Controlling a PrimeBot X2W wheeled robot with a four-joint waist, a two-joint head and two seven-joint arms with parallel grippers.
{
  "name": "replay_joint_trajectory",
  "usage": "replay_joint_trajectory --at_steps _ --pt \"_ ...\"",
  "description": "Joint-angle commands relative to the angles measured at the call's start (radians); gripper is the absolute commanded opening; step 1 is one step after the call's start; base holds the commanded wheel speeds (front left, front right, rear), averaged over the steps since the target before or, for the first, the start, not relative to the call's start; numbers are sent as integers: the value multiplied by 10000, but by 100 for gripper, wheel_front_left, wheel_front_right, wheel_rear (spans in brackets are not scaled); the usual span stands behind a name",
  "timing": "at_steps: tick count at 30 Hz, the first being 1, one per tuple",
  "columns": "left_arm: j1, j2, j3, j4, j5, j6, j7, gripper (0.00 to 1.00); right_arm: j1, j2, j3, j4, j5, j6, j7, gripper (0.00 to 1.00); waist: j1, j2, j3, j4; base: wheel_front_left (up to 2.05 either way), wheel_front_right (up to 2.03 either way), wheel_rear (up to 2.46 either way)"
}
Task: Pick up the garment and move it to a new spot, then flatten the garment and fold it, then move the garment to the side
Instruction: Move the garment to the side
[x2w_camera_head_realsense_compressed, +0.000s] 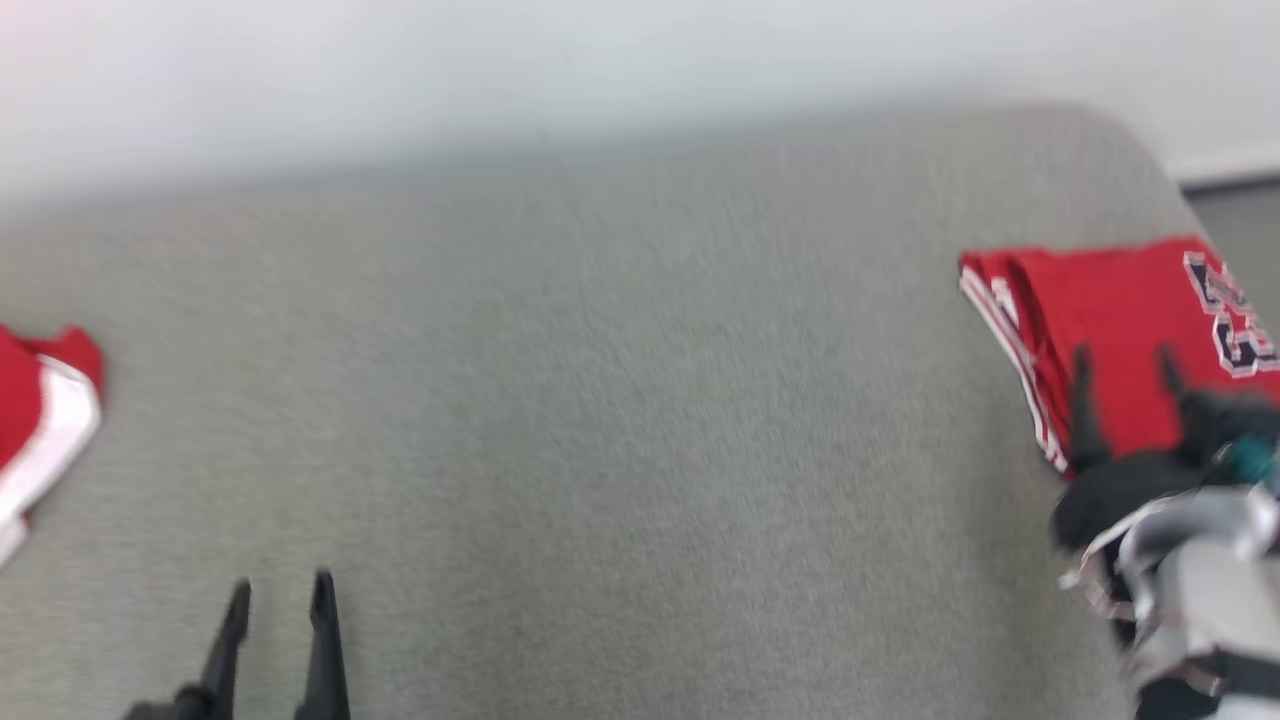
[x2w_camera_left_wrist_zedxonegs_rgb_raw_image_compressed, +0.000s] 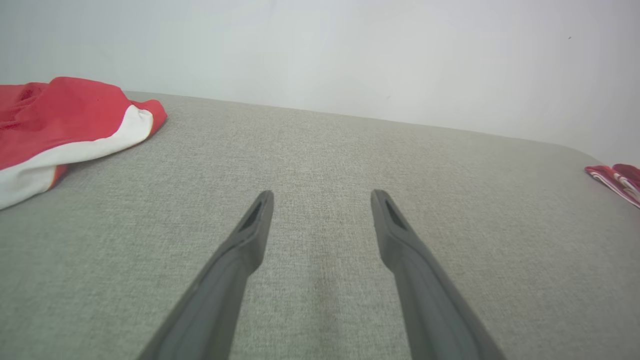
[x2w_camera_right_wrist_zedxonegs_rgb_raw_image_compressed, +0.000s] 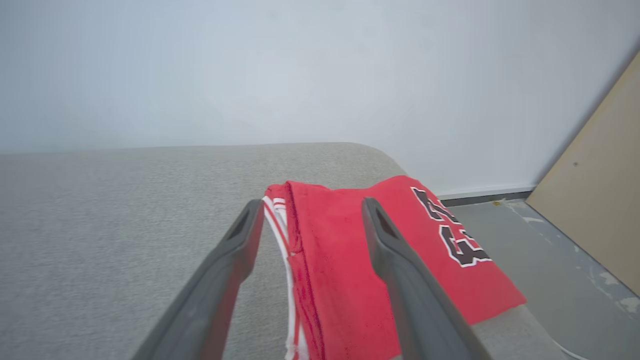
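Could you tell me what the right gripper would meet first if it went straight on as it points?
Probably the folded red jersey, whose striped edge shows between the open right gripper's fingers. Depth is unclear; if it passes above the cloth, the white wall comes next.

Grey surface (x2w_camera_left_wrist_zedxonegs_rgb_raw_image_compressed: 320, 150): coarse woven cloth noted, matt. Folded red garment (x2w_camera_right_wrist_zedxonegs_rgb_raw_image_compressed: 345, 260): soft matt cloth seen, dark white-edged numerals applied. Second red-white garment (x2w_camera_left_wrist_zedxonegs_rgb_raw_image_compressed: 65, 125): similar matt cloth. Left gripper (x2w_camera_left_wrist_zedxonegs_rgb_raw_image_compressed: 322, 197), right gripper (x2w_camera_right_wrist_zedxonegs_rgb_raw_image_compressed: 312, 207): fingers judged smooth matt dark plastic. Wall (x2w_camera_right_wrist_zedxonegs_rgb_raw_image_compressed: 250, 75): smooth, matt. Leaning board (x2w_camera_right_wrist_zedxonegs_rgb_raw_image_compressed: 600, 190): wood-like, matt.
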Motion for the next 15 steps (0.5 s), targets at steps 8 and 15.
replay_joint_trajectory --at_steps 8,15 --pt "694 -549 711 365 -138 2 -111 100 2756 564 1037 -2632 1548 -19 938 100 3 2 -2517 1391 0 0 0" --pt "959 -789 1017 525 338 -381 -117 100 4578 1103 1326 -3937 2105 -19 1537 100 3 2 -2825 1634 0 0 0"
